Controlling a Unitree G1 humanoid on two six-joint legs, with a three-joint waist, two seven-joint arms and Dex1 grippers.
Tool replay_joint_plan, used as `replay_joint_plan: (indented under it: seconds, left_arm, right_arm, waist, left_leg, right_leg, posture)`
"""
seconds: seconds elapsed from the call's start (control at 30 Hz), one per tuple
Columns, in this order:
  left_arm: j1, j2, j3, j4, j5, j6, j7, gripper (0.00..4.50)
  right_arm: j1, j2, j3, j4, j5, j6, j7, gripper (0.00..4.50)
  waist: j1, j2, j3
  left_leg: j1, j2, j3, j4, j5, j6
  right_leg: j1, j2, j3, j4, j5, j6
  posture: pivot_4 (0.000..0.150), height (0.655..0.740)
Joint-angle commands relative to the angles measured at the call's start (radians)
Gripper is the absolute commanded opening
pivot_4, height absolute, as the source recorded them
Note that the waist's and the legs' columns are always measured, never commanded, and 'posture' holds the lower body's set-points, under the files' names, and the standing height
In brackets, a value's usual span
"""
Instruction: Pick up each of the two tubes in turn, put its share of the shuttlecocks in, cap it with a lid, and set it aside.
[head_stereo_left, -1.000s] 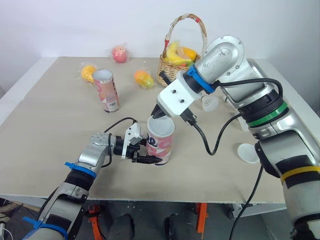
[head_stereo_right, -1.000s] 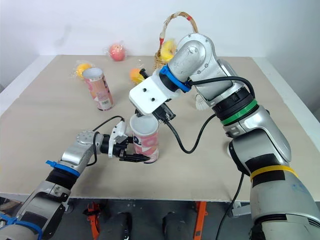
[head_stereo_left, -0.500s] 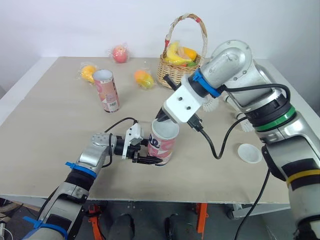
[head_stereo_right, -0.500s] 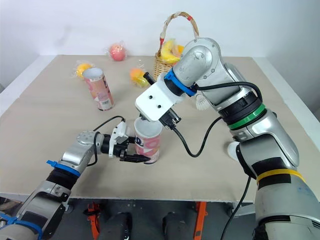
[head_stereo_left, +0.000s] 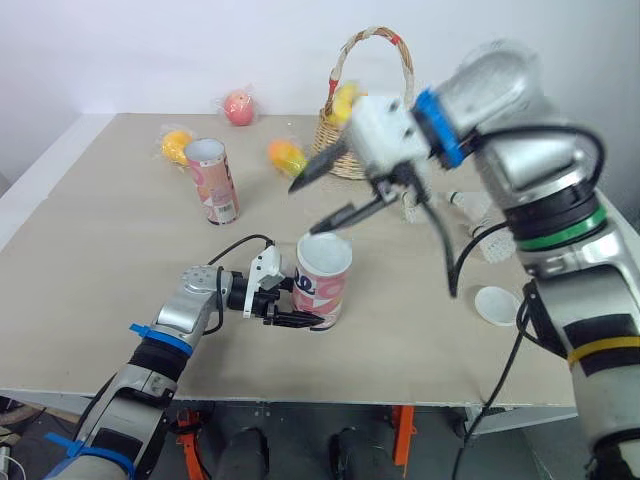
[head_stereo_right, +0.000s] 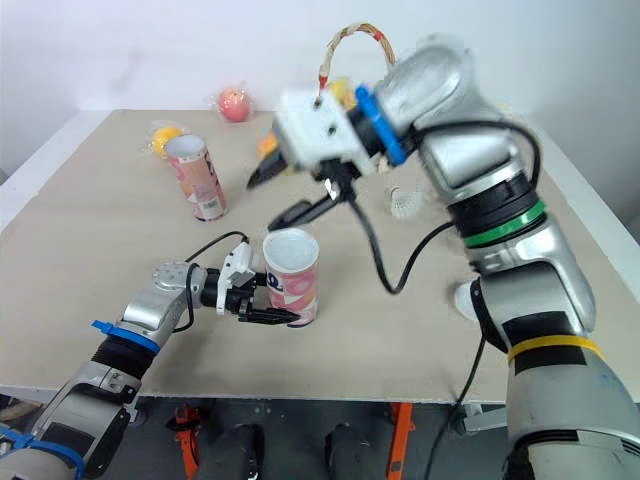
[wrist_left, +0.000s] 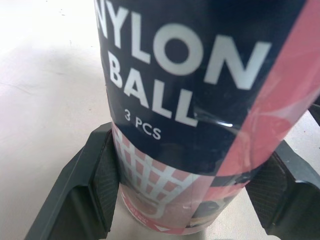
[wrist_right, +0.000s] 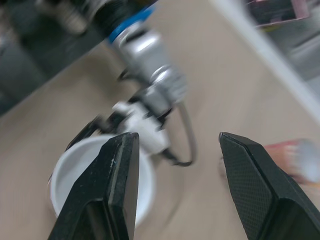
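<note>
A pink-and-white tube (head_stereo_left: 322, 285) stands upright near the table's front, mouth up. My left gripper (head_stereo_left: 298, 318) is shut on its base, and the left wrist view shows both pads against the printed wall (wrist_left: 200, 100). My right gripper (head_stereo_left: 305, 208) hangs above and a little behind the tube, open with nothing between its fingers. Its wrist view looks down on the tube's white rim (wrist_right: 60, 170). A second open tube (head_stereo_left: 212, 180) stands at the back left. One shuttlecock (head_stereo_right: 403, 203) lies beside the basket, and a white lid (head_stereo_left: 497, 305) lies at the right.
A wicker basket (head_stereo_left: 360, 120) of fruit stands at the back centre. Wrapped fruits lie behind the tubes: an apple (head_stereo_left: 239, 107), an orange (head_stereo_left: 176, 145) and another orange fruit (head_stereo_left: 287, 157). More shuttlecocks (head_stereo_left: 490, 240) lie near the right arm.
My right gripper has lifted away from the tube's mouth, swung up and back, and opened its fingers. The left gripper and the tube have stayed put.
</note>
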Motion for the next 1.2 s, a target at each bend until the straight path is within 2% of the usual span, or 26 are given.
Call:
replay_joint_plan:
  seconds: [0.03, 0.17, 0.2, 0.43, 0.7, 0.93, 1.2]
  left_arm:
    - [0.018, 0.021, -0.007, 0.036, 0.039, 0.016, 0.02, 3.13]
    - [0.017, 0.02, -0.009, 0.037, 0.041, 0.017, 0.018, 3.13]
    - [0.016, 0.019, -0.009, 0.037, 0.041, 0.017, 0.017, 3.13]
    - [0.02, 0.025, -0.009, 0.029, 0.042, 0.02, 0.015, 3.13]
    - [0.029, 0.033, -0.006, 0.011, 0.04, 0.031, 0.018, 3.13]
    - [0.037, 0.035, -0.004, -0.005, 0.037, 0.04, 0.021, 3.13]
    - [0.039, 0.037, -0.002, -0.01, 0.035, 0.051, 0.024, 3.13]
  right_arm:
    - [0.05, -0.01, -0.033, -0.05, 0.05, 0.072, 0.04, 2.0]
    - [0.087, 0.024, -0.033, -0.048, 0.018, 0.098, 0.026, 0.18]
    - [0.092, 0.032, -0.033, -0.046, 0.012, 0.099, 0.026, 0.04]
    - [0.095, 0.098, -0.016, -0.017, -0.049, 0.1, 0.009, 0.04]
    - [0.124, 0.081, 0.065, 0.034, -0.201, -0.042, 0.033, 0.04]
    - [0.127, 0.089, 0.08, 0.047, -0.21, -0.065, 0.04, 0.04]
    - [0.187, 0.021, 0.24, 0.004, -0.302, -0.201, 0.04, 0.04]
  waist:
    - [0.0, 0.0, 0.0]
    - [0.0, 0.0, 0.0]
    - [0.0, 0.0, 0.0]
    - [-0.001, 0.0, 0.0]
    - [-0.003, 0.0, 0.0]
    - [-0.004, 0.0, 0.0]
    - [-0.007, 0.0, -0.001]
  left_leg:
    - [0.0, 0.0, 0.0, 0.0, 0.0, 0.0]
    - [0.0, 0.0, 0.0, 0.0, 0.0, 0.0]
    - [0.0, 0.0, 0.0, 0.0, 0.0, 0.0]
    - [0.0, 0.0, 0.001, 0.0, 0.0, 0.0]
    - [0.0, 0.0, 0.0, 0.0, 0.0, 0.0]
    - [0.0, 0.001, 0.0, -0.001, 0.0, 0.0]
    - [0.001, 0.002, 0.0, -0.001, 0.0, 0.0]
  right_leg:
    - [0.0, 0.0, 0.0, 0.0, 0.0, 0.0]
    - [-0.001, 0.001, 0.001, 0.0, 0.001, 0.0]
    - [-0.001, 0.001, 0.001, 0.0, 0.001, 0.001]
    - [-0.001, 0.002, 0.001, 0.0, 0.001, 0.002]
    - [-0.002, 0.002, 0.002, 0.0, 0.001, 0.003]
    - [-0.001, 0.004, 0.002, 0.0, 0.002, 0.004]
    - [-0.001, 0.005, 0.002, 0.0, 0.002, 0.004]
  posture:
    - [0.15, 0.74]
    - [0.15, 0.74]
    - [0.15, 0.74]
    - [0.15, 0.74]
    - [0.15, 0.74]
    - [0.15, 0.74]
    - [0.15, 0.74]
